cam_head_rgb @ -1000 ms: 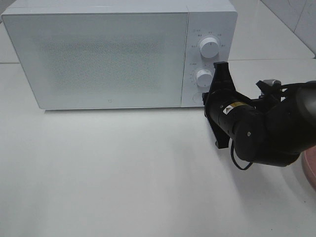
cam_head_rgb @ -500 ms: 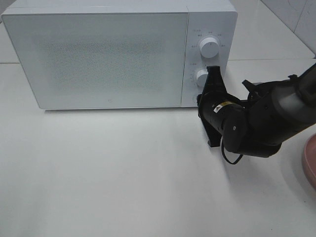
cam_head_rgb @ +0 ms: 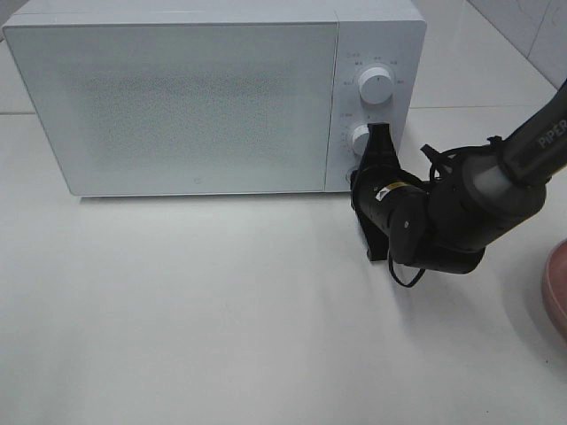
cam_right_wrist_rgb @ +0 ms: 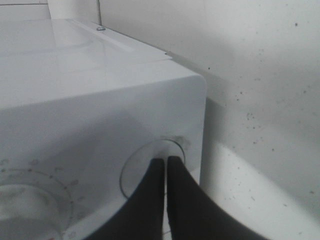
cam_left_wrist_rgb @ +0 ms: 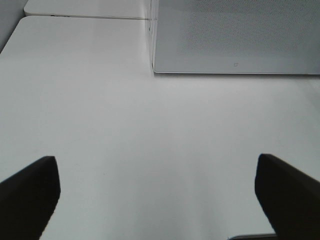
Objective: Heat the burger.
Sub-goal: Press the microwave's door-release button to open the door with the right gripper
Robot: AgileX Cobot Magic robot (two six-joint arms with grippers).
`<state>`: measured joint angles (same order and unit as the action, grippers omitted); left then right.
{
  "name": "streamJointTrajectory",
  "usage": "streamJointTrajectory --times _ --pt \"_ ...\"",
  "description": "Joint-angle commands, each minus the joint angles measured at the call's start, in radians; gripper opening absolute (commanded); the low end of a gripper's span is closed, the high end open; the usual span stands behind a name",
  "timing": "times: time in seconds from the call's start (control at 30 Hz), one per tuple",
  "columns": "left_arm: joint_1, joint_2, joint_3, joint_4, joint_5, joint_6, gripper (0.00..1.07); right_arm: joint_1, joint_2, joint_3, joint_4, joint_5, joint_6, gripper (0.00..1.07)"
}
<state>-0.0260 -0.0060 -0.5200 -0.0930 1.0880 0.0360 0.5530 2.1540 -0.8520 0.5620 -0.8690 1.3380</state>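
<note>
While the left tool (cam_left_wrist_rgb: 155,160) gapes empty, the right tool (cam_right_wrist_rgb: 165,162), tips shut, touches the round button (cam_right_wrist_rgb: 135,175) on the white microwave (cam_right_wrist_rgb: 100,110).

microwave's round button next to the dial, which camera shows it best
The right wrist view: it shows the round button close up, with the tips of the shut right hand on it. In the exterior high view that hand mostly hides it. The left wrist view shows only a corner of the microwave.

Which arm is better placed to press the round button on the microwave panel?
Right. The right gripper, shut, has its tips at the round button; the left gripper hangs open over the table, away from it.
</note>
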Motion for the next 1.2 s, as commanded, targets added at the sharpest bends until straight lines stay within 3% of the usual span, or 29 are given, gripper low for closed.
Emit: streamJointTrajectory --times 0.03,0.77,1.2 --pt "0.003 -0.018 0.003 -0.004 -0.015 -0.006 0.98 -0.004 0.001 -0.011 -0.003 -0.047 0.005 0.0" --pt "0.003 -0.018 0.003 -0.004 -0.015 -0.006 0.98 -0.004 0.024 -0.069 0.045 -0.204 -0.042 0.0" --pt "0.003 -0.018 0.003 -0.004 -0.015 -0.006 0.98 -0.027 0.053 -0.197 0.061 -0.3 -0.143 0.0"
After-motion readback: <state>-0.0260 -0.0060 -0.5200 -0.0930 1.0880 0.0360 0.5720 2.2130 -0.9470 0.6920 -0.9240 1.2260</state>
